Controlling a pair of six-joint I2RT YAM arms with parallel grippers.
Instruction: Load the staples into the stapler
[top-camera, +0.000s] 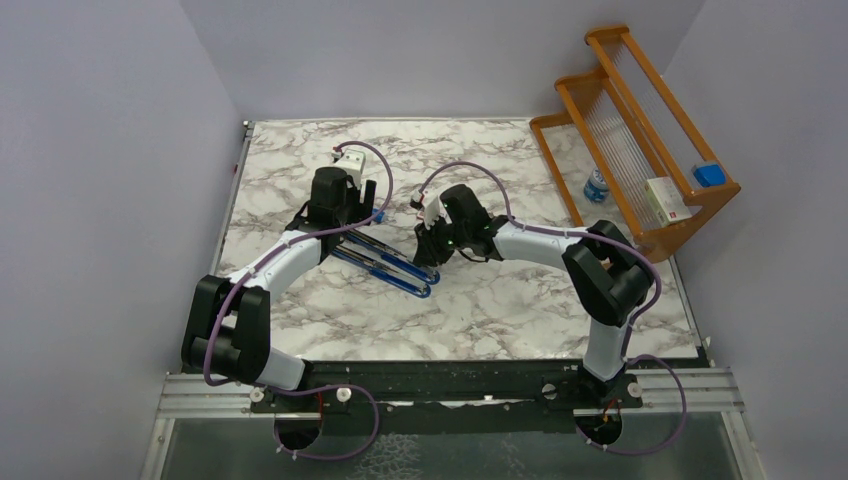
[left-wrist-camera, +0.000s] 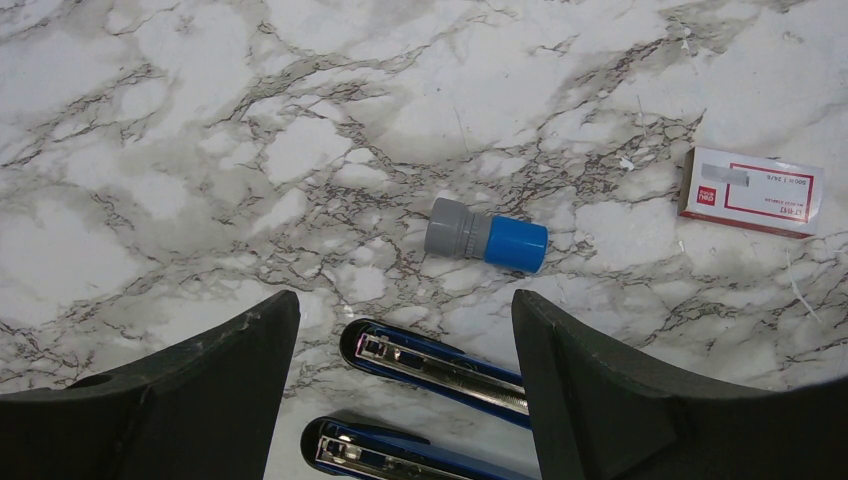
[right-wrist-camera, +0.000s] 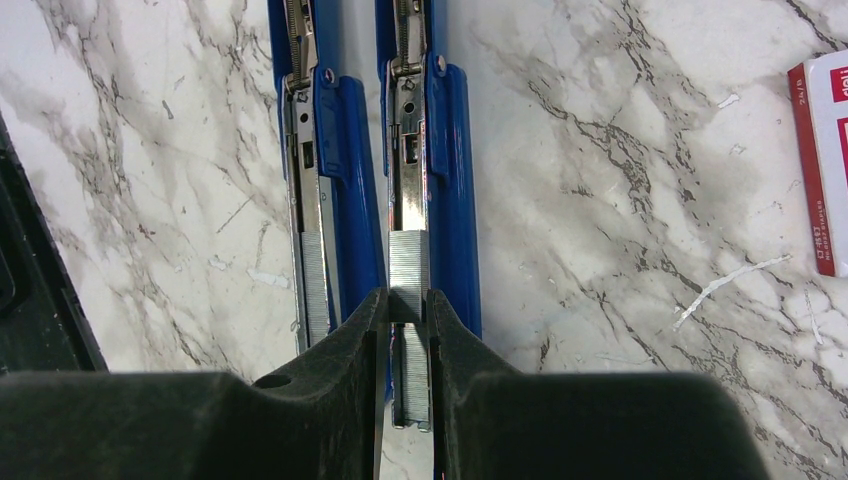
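Two blue staplers lie opened flat on the marble table, nearly parallel. In the right wrist view both staplers (right-wrist-camera: 450, 180) run side by side with their metal channels facing up. My right gripper (right-wrist-camera: 407, 300) is shut on a ribbed grey strip of staples (right-wrist-camera: 408, 265), which sits over the right stapler's channel. A similar grey strip (right-wrist-camera: 315, 285) lies along the left stapler. My left gripper (left-wrist-camera: 405, 310) hangs open above the ends of the two staplers, touching nothing. The white staples box with a red label (left-wrist-camera: 752, 190) lies flat nearby.
A grey cylinder with a blue cap (left-wrist-camera: 487, 235) lies just beyond the staplers' ends. An orange wooden rack (top-camera: 640, 150) stands at the back right, holding a white box (top-camera: 668, 200) and a blue object (top-camera: 708, 173); a small bottle (top-camera: 596, 185) stands beside it.
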